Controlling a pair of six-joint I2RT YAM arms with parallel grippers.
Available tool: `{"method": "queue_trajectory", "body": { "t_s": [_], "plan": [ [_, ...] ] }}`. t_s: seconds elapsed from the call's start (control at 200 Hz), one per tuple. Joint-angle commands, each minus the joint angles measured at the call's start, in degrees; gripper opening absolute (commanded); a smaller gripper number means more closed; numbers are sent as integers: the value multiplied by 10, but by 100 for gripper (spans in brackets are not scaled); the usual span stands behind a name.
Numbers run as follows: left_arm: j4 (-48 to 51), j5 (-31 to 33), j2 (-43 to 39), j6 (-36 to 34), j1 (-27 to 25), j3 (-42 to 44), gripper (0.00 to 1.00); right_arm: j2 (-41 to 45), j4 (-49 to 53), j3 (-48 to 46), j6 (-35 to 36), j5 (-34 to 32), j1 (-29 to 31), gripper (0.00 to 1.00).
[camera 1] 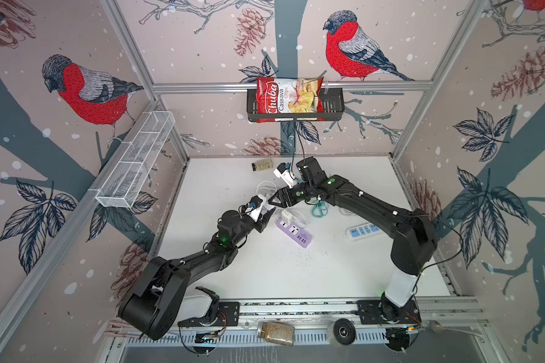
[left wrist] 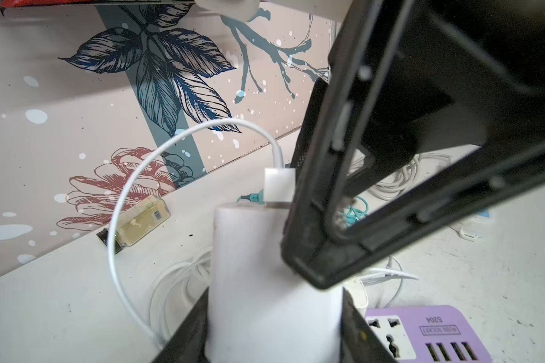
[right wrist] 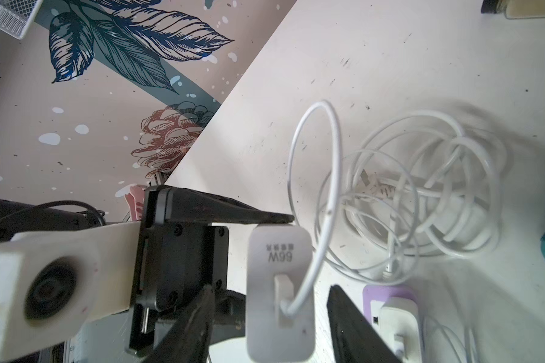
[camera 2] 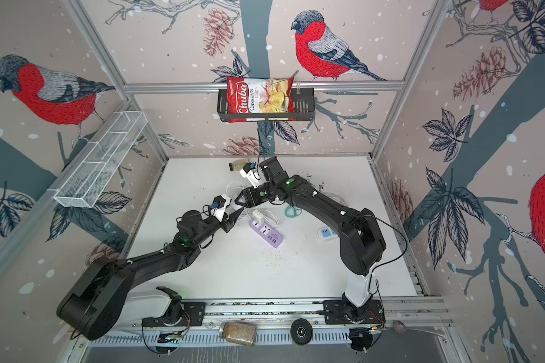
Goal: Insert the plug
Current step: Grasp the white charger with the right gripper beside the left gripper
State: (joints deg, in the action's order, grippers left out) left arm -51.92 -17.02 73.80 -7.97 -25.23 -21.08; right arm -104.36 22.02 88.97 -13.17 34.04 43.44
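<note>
1. The tabletop [camera 1: 265,276] has lots of bare room at 6 o'clock from the purple power strip [camera 1: 296,234], all the way to the front rail.
2. At 12 o'clock from that strip it is crowded. There is a heap of white cable [right wrist: 422,188], a teal cord [camera 1: 320,209] and a small bottle [camera 1: 262,164] by the back wall. A blue and white power strip [camera 1: 362,231] lies at 3 o'clock, toward the right edge.
3. The white charger [right wrist: 277,251] is up in the air, near the purple power strip and at about 10 o'clock from it.
4. Its long side runs along the left tool [left wrist: 276,292]. The end with the cable plug [left wrist: 279,185] in it points to about 2 o'clock, at the right tool [right wrist: 271,289]. Its prongs are hidden.
5. The left tool pinches the white charger, one jaw on each side.
6. The right tool is spread. Its jaws stand on both sides of the charger's cable end, very close. I cannot tell if they touch it.
7. Another small charger [camera 1: 285,217] sits plugged into the purple power strip.
</note>
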Motion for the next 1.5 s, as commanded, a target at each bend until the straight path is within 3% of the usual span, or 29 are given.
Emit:
{"method": "queue_trajectory", "body": {
  "t_s": [0.0, 0.935, 1.161, 1.256, 1.341, 1.496],
  "plan": [
    [-26, -19, 3, -12, -1, -2, 11, -10, 17, 12, 16, 18, 1, 55],
    [-19, -25, 6, -43, -3, -2, 10, -63, 107, 90, 71, 25, 4, 34],
    [-17, -22, 9, -41, -3, -3, 11, -77, 136, 114, 89, 28, 5, 19],
    [-14, -12, 8, -36, -3, -6, 24, -79, 142, 119, 92, 25, 6, 14],
    [-4, 1, 6, -28, -3, -11, 48, -75, 140, 117, 90, 15, 6, 11],
    [25, 6, 2, -10, -2, -24, 65, -61, 131, 117, 78, -30, -1, 8]
  ]
}}
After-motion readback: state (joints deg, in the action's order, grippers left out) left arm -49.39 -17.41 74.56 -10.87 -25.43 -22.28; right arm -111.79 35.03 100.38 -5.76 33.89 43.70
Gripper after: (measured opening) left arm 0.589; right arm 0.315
